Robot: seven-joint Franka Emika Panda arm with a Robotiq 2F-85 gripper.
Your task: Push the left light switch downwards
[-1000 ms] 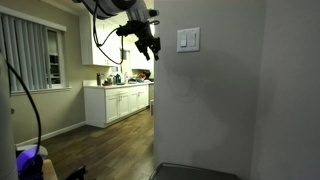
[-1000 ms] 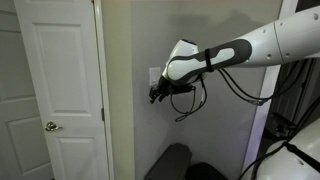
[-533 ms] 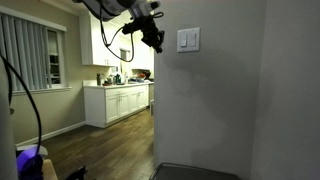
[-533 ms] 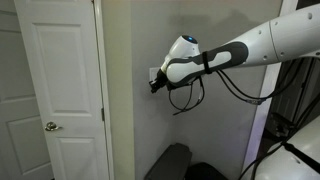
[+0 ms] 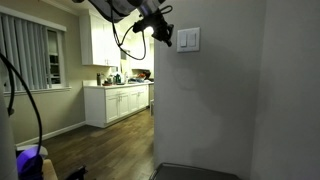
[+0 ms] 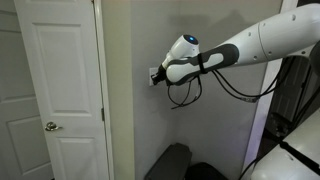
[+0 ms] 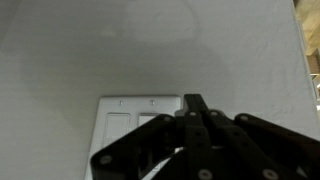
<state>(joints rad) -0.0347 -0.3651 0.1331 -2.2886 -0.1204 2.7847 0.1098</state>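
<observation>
1. At upper centre of the frame in an exterior view, finds the gripper [image 5: 163, 33] just beside the left edge of the white two-gang wall plate [image 5: 188, 39] on a plain grey wall [image 5: 215, 100]; cannot tell from this angle whether the two touch.
2. Seen from the wrist view, shows the dark fingers [image 7: 195, 108] pressed together into a single tip with nothing between them, and sets that tip at the plate's upper right corner, centre frame.
3. Places the left light switch [image 7: 117, 135] in the lower left of the wrist frame, a tall white paddle uncovered and apart from the fingertip; leaves the matching right rocker [image 7: 150, 122] just beside it, partly hidden behind the black linkage.
4. Catches the white arm [image 6: 235, 52] extended in from the right edge of an exterior view, with a black cable [image 6: 185, 95] looping beneath the wrist and the plate mostly hidden behind the gripper at centre.
5. Sets a closed white panelled door [image 6: 60, 90] with a lever handle [image 6: 48, 126] at the left of that same frame.
6. Fills the upper left of an exterior view with a lit kitchen: white cabinets [image 5: 118, 103] under a counter, slatted blinds [image 5: 30, 55] at the far left edge.
</observation>
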